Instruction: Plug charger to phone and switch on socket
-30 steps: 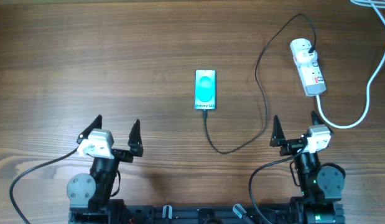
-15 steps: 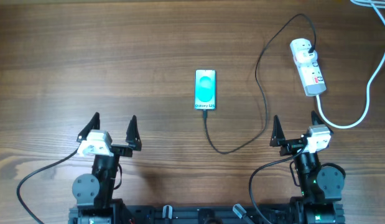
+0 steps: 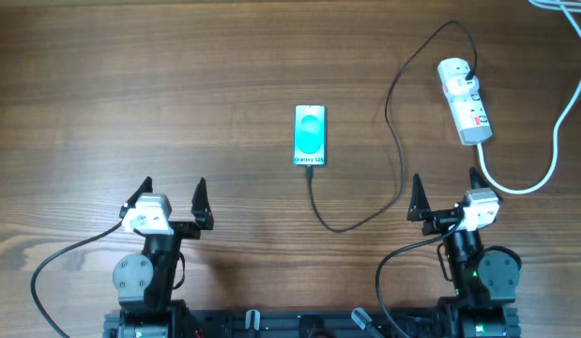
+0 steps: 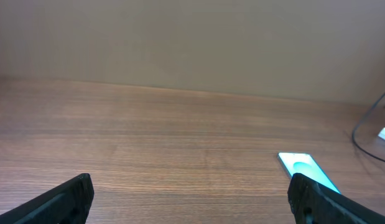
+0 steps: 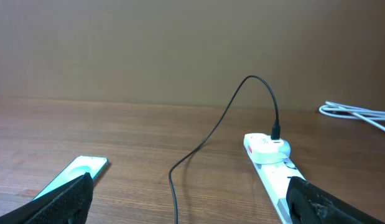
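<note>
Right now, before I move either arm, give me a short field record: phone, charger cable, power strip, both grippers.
phone: small rectangular smartphone with cyan screen, flat, middle of brown wooden table
charger: thin black cable, one end at the phone's near edge, other at the strip's far end; seating at phone unclear
socket: white elongated power strip, far right; switch state too small to tell
cord: thick white cord, leaves strip's near end, loops right
left gripper: jaws open, empty
right gripper: jaws open, empty
</note>
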You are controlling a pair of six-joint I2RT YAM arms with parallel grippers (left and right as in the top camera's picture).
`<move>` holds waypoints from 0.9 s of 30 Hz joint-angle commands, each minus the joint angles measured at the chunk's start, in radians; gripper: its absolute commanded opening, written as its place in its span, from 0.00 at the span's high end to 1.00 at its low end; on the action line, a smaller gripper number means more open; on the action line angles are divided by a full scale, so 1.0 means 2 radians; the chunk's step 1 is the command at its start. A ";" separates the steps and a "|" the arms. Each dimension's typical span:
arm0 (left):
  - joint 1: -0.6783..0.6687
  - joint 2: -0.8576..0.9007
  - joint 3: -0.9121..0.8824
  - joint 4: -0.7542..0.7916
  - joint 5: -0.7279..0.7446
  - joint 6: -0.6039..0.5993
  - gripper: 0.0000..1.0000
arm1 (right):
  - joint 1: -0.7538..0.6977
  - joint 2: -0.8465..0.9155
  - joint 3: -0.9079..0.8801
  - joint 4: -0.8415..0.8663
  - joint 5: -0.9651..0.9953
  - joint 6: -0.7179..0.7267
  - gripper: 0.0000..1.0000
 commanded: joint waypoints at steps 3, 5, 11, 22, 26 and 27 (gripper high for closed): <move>0.004 -0.005 -0.003 -0.007 -0.053 0.012 0.00 | 0.002 -0.003 -0.001 0.001 0.007 -0.009 0.00; 0.004 -0.005 -0.003 -0.007 -0.060 0.015 0.00 | 0.002 -0.003 -0.001 0.001 0.007 -0.009 0.00; 0.003 -0.005 -0.003 -0.007 -0.051 0.042 0.00 | 0.002 -0.003 -0.001 0.001 0.007 -0.008 0.00; 0.003 -0.005 -0.003 -0.007 -0.048 0.052 0.00 | 0.002 -0.003 -0.001 0.001 0.007 -0.009 0.00; 0.003 -0.004 -0.003 -0.006 -0.049 0.052 0.00 | 0.002 -0.003 -0.001 0.001 0.007 -0.009 0.00; 0.003 -0.004 -0.003 -0.006 -0.049 0.052 0.00 | 0.002 -0.003 -0.001 0.001 0.007 -0.008 0.00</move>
